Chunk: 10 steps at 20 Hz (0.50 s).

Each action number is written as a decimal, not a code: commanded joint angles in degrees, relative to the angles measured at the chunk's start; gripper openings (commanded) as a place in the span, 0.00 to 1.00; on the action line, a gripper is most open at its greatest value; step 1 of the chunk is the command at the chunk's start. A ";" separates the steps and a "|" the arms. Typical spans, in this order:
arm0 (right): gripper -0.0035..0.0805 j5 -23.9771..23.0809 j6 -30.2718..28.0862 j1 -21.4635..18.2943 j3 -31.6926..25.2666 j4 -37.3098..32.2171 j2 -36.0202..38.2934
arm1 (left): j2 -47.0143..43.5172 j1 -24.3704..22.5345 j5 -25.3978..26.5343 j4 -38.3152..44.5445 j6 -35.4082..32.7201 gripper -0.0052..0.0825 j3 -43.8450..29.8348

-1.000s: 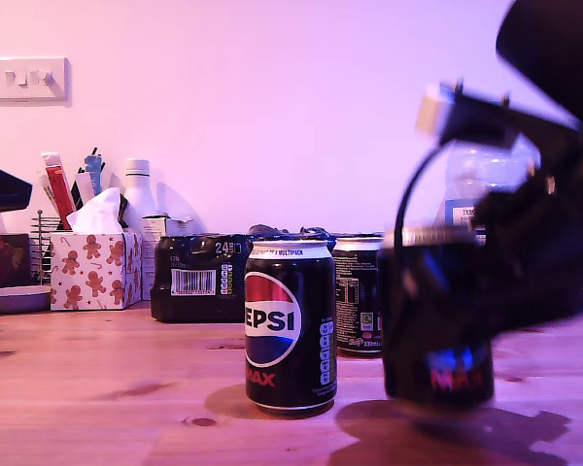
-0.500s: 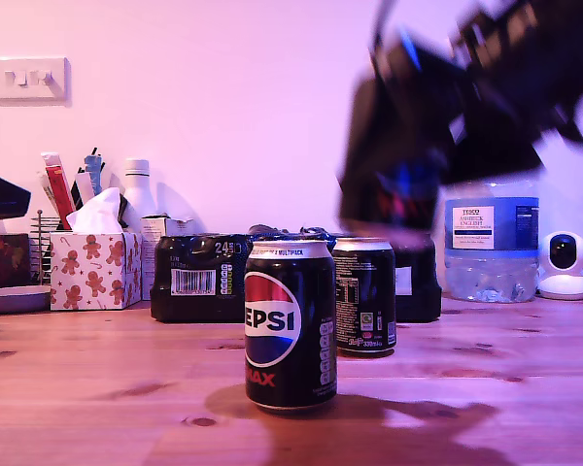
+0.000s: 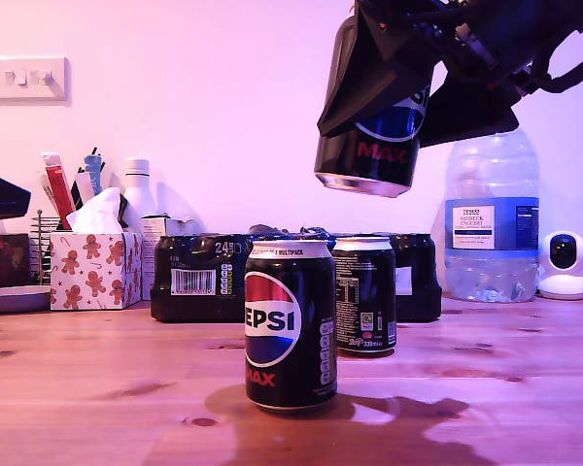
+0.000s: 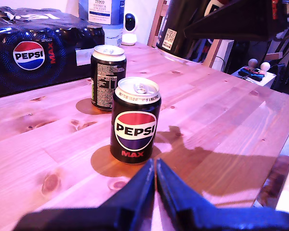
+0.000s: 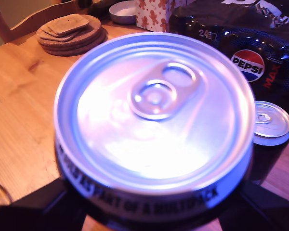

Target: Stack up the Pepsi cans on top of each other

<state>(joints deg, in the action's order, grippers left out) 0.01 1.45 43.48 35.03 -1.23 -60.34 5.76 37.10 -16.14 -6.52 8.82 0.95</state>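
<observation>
**Black can aloft, 2 standing on the wood**

Black Pepsi cans number 3. My second gripper (image 3: pixel 394 92) clamps 1 of them, the held can (image 3: pixel 371 146), high in the air toward the exterior view's right. Its long axis leans off vertical: the base faces down and toward the exterior view's left, and the red "MAX" reads upright. The second wrist view looks straight onto its silver lid (image 5: pixel 154 113), ring pull uppermost, with dark fingers (image 5: pixel 33 207) pressing the body from both sides.

The front can (image 3: pixel 291 325) stands upright on the wooden table (image 3: pixel 97 388), logo facing the exterior camera, long axis vertical. It is lower than the held can and offset toward the exterior view's left. The rear can (image 3: pixel 363 293) stands upright just behind it, toward the exterior view's right, small print facing forward; the 2 are apart.

My first gripper (image 4: pixel 155 185) sits low over the table, jaws closed together with nothing between them, pointing at the front can.

Behind the cans lies 1 shrink-wrapped multipack (image 3: pixel 199 277). Also at the back are 1 clear water bottle (image 3: pixel 492 218), 1 small white camera (image 3: pixel 564 264) and 1 gingerbread-print tissue box (image 3: pixel 93 267).
</observation>
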 commanded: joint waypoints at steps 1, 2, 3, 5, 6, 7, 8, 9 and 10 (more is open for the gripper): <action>0.54 0.68 -0.37 0.00 3.48 -2.38 -0.92 | 0.24 0.20 0.11 0.13 0.17 0.04 -0.83; 0.54 1.01 -0.76 0.00 4.00 -2.38 -1.84 | 0.24 0.20 0.09 0.13 0.17 0.04 -0.83; 0.54 1.03 -1.55 0.00 4.61 -2.36 -2.84 | 0.24 0.20 0.11 0.13 0.17 0.04 -0.83; 0.54 1.22 -1.64 0.00 6.12 -2.34 -4.63 | 0.24 0.20 0.11 0.11 0.17 0.04 -0.83; 0.54 1.40 -1.92 0.00 6.80 -2.34 -5.55 | 0.24 0.20 0.11 0.13 0.17 0.04 -0.83; 0.54 1.40 -2.01 0.00 7.50 -2.29 -6.62 | 0.24 0.20 0.11 0.11 0.17 0.04 -0.83; 0.54 1.55 -2.62 0.00 8.07 -2.25 -7.67 | 0.24 0.20 0.11 0.09 0.17 0.04 -0.83; 0.53 1.62 -3.04 0.02 8.57 -2.23 -8.61 | 0.24 0.20 0.13 0.11 0.17 0.04 -0.83; 0.52 2.12 -3.02 0.02 9.09 -2.27 -9.62 | 0.24 0.20 0.13 0.11 0.15 0.04 -0.83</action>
<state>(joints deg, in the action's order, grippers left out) 1.61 -1.39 43.48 41.58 -1.34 -69.93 5.76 37.10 -16.14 -6.72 8.82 0.95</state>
